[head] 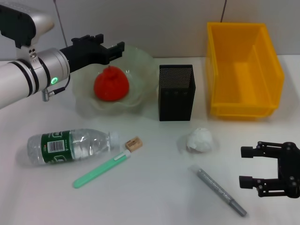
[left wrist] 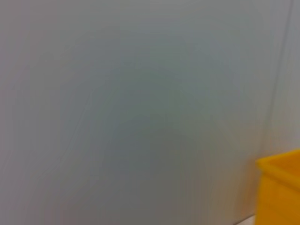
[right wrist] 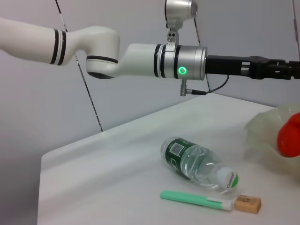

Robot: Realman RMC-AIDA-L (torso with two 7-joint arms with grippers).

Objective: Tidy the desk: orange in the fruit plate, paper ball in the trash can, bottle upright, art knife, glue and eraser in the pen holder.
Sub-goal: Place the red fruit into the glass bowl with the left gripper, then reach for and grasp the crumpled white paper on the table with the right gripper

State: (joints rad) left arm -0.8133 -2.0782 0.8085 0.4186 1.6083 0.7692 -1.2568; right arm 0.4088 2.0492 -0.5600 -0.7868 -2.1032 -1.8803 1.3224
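In scalloped fruit plate (head: 89, 101): dimpled orange (head: 111, 84).

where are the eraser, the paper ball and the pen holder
eraser (head: 133, 143), head view, middle of its tan top
paper ball (head: 199, 140), head view, centre of the white wad
pen holder (head: 176, 101), head view, front mesh wall

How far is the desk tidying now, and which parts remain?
Done: the orange lies in the fruit plate. In hand: nothing; the left gripper hovers open above the plate, and the right gripper is open near the desk's front right. Left: the paper ball is outside the trash can, the bottle lies flat, and the eraser, green knife and grey pen-like stick are outside the pen holder.
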